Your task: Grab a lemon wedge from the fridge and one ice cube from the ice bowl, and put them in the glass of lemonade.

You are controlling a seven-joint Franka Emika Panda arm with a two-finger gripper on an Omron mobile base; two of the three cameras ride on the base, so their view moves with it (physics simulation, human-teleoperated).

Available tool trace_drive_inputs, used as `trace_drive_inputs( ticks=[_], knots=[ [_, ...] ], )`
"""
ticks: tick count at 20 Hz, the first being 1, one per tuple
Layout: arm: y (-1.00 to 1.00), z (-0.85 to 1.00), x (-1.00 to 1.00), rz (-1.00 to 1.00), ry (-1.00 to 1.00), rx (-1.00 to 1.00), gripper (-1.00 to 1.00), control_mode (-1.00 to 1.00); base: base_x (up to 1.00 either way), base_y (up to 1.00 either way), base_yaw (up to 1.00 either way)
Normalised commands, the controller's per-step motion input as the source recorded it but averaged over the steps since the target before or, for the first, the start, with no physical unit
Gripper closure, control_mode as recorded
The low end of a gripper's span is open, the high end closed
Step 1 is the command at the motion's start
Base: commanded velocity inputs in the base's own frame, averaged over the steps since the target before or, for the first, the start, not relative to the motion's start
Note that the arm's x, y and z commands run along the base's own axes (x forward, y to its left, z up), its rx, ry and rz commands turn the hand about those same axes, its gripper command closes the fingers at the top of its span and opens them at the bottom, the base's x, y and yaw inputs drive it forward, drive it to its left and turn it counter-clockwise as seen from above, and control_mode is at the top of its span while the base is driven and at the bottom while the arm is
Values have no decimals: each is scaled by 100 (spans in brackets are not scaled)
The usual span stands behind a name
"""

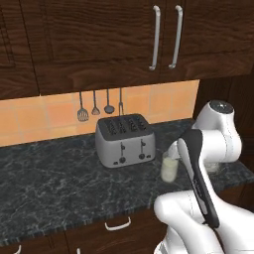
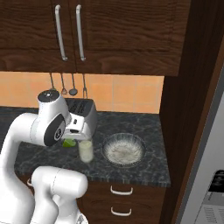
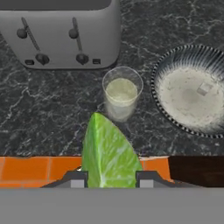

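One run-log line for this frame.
end effector: shut on wedge | position: above counter, near glass | bowl: right of glass

The dark marbled stone surface [image 3: 52, 118] looks polished, veined white. The brushed silver metal four-slot toaster [image 1: 124, 140] has a satin sheen. The clear smooth glass tumbler [image 3: 122, 92] and ribbed silvery-clear bowl [image 3: 162, 107] glint. Dark wood-grain cabinets [image 1: 94, 44] look matt, with glossy metal handles [image 1: 156, 37].
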Motion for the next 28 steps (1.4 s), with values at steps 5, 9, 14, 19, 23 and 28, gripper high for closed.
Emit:
trace_drive_inputs(
  ticks=[5,9,14,19,23,28],
  knots=[
    [0,-4,48,0,0,-2,100,-100,0,0,0],
    [0,-1,35,0,0,0,100,-100,0,0,0],
    [0,0,33,0,0,0,100,-100,0,0,0],
    [0,-16,38,0,0,-1,100,-100,0,0,0],
    [0,-29,30,0,0,-4,100,-100,0,0,0],
    [0,-9,6,0,0,0,100,-100,0,0,0]
  ],
)
